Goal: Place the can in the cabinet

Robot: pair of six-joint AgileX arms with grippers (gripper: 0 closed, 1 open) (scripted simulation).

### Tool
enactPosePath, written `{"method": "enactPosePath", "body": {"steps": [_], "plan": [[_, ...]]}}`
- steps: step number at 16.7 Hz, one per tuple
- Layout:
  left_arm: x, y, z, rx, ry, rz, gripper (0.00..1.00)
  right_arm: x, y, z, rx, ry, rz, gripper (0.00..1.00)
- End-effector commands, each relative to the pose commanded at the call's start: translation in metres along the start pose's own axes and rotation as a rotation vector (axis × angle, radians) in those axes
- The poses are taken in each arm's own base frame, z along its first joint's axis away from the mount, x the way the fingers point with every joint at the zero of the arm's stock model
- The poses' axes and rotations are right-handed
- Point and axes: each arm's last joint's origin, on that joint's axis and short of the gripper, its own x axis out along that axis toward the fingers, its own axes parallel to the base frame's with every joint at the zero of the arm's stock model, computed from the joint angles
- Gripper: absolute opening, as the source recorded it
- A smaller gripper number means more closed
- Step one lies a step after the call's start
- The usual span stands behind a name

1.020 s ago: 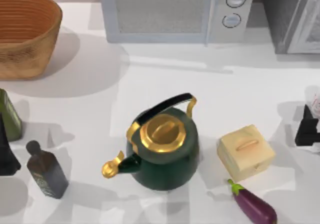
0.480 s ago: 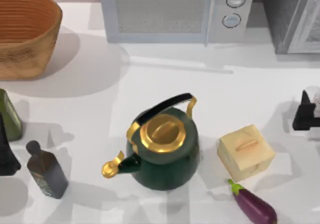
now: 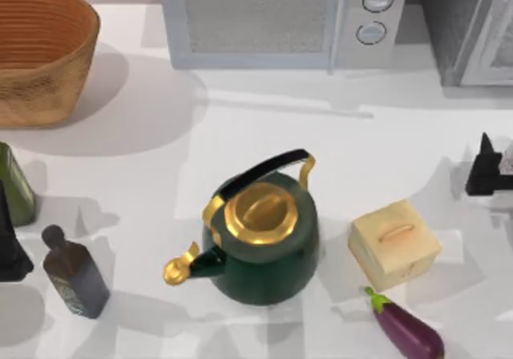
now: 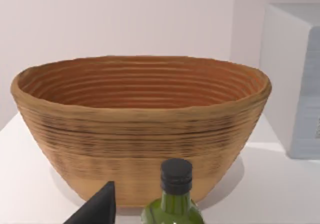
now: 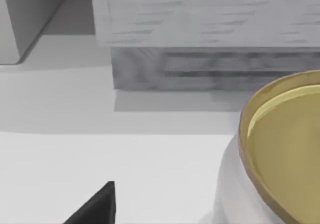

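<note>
At the counter's (image 3: 264, 127) right edge, the right pincer (image 3: 486, 171) is beside the can (image 3: 506, 160), whose gold rim and pale wall loom close in the right wrist view, with the cabinet (image 3: 461, 26) standing beyond it at the back right corner. Toward the middle lie the tan box (image 3: 393, 243), the eggplant (image 3: 407, 327) and the green kettle (image 3: 260, 239). The left pincer (image 3: 10, 243) is parked at the left edge by the green bottle (image 3: 16, 184); whether it is apart or together I cannot tell.
</note>
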Motion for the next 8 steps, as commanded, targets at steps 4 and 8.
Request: {"method": "enactPosePath", "body": {"steps": [4, 8], "plan": [[0.0000, 0.0000, 0.0000, 0.000, 0.000, 0.000, 1.00, 0.0004, 0.0000, 0.0001, 0.000, 0.000, 0.000, 1.00], [0.0000, 0.0000, 0.0000, 0.000, 0.000, 0.000, 1.00, 0.0004, 0.0000, 0.0001, 0.000, 0.000, 0.000, 0.77]]}}
